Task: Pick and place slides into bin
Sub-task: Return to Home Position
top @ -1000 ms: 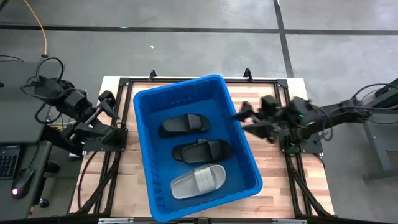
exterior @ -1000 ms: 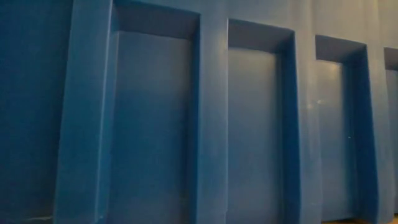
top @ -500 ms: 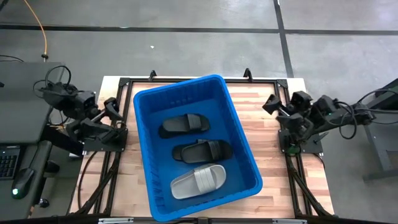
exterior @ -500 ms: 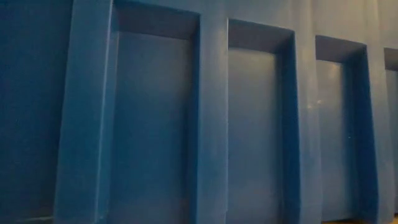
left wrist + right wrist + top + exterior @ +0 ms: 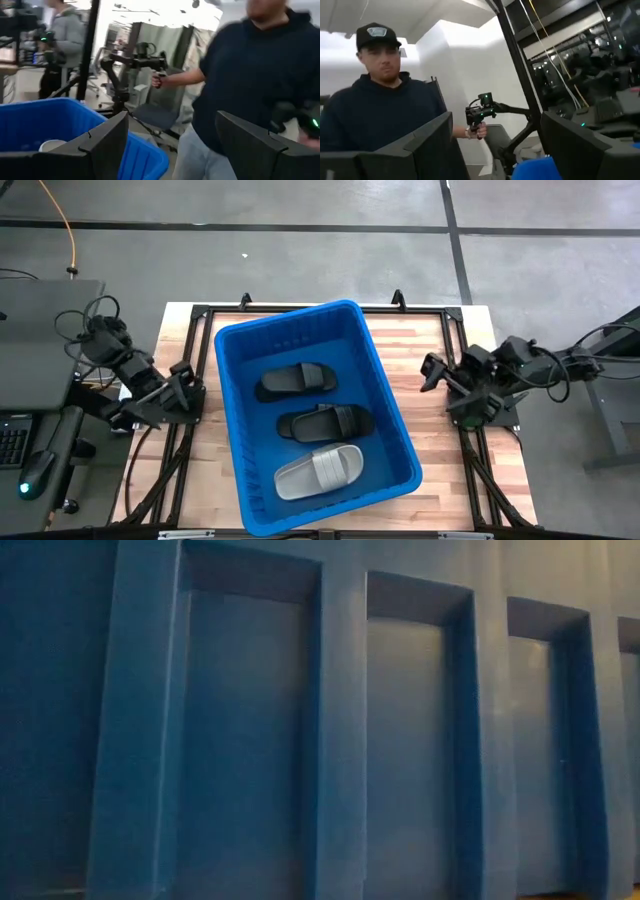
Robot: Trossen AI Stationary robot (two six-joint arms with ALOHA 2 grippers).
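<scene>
Bin (image 5: 248,442) loaded, both arms out at the worktop (image 5: 435,500) edges

From my screen the blue bin sits mid-worktop, a bit skewed. Inside it there's one black slide (image 5: 296,380) toward the far end, a second black slide (image 5: 325,421) in the middle and a white slide (image 5: 320,470) toward the near end. The left arm (image 5: 140,375) is at the left edge, left jaws spread wide. The right arm (image 5: 520,360) is at the right edge, right jaws wide apart too.

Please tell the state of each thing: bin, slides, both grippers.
Bin: upright, holds three slides.
Two black slides: lying in bin, straps up.
White slide: lying in bin, strap up.
Left gripper: open, empty, left of bin.
Right gripper: open, empty, right of bin.
</scene>
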